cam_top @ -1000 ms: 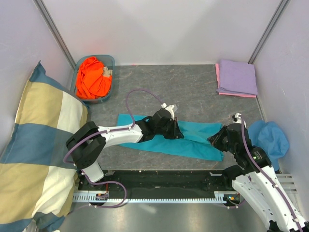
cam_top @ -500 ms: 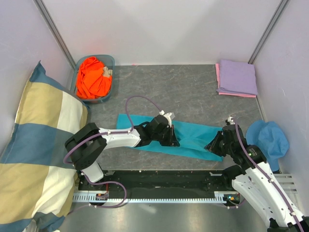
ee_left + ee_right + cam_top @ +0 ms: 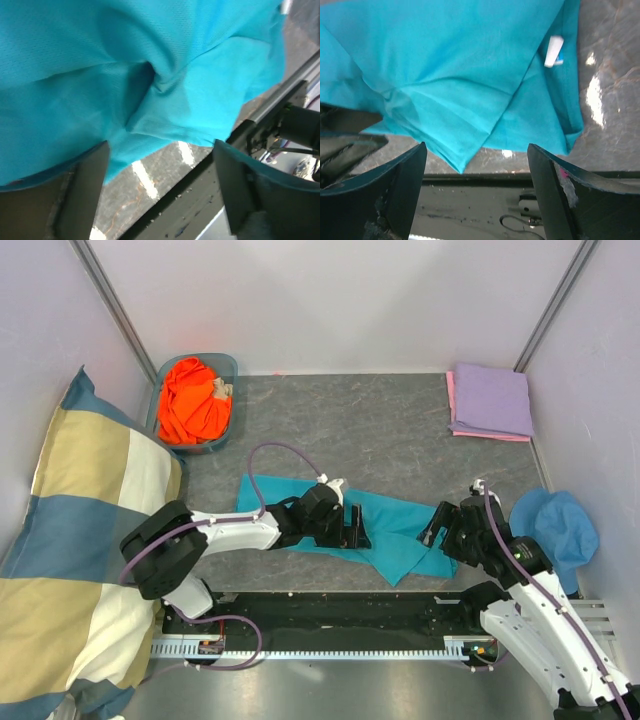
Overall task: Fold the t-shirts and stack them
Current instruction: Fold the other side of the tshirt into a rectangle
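Since the earlier view, the teal t-shirt [image 3: 395,525] has lost its stretched right end: that corner now lies doubled toward the near edge in a blunt point. The left gripper [image 3: 352,530] has slid nearer along the cloth.

Open room lies mostly beyond the shirt's far hem, where there is a wide bare band of grey marbled tabletop [image 3: 380,430]. On the near side only a thin strip separates the folded point from the black rail [image 3: 340,610]. Pale walls close the far side and both flanks.

Off the shirt's left end a checked pillow [image 3: 80,540] crowds in, and beyond that end a basket [image 3: 228,365] holds the orange t-shirt [image 3: 192,400]. Beyond the right end the lavender t-shirt [image 3: 492,398] sits folded on the pink t-shirt [image 3: 490,437]. A blue hat [image 3: 560,525] lies just off that end.

The teal shirt lies flat, its long axis running left to right, with the right end dipping nearer. The left jaws are spread over its middle. The right gripper [image 3: 437,530] hovers at its right end, jaws spread too, holding nothing.
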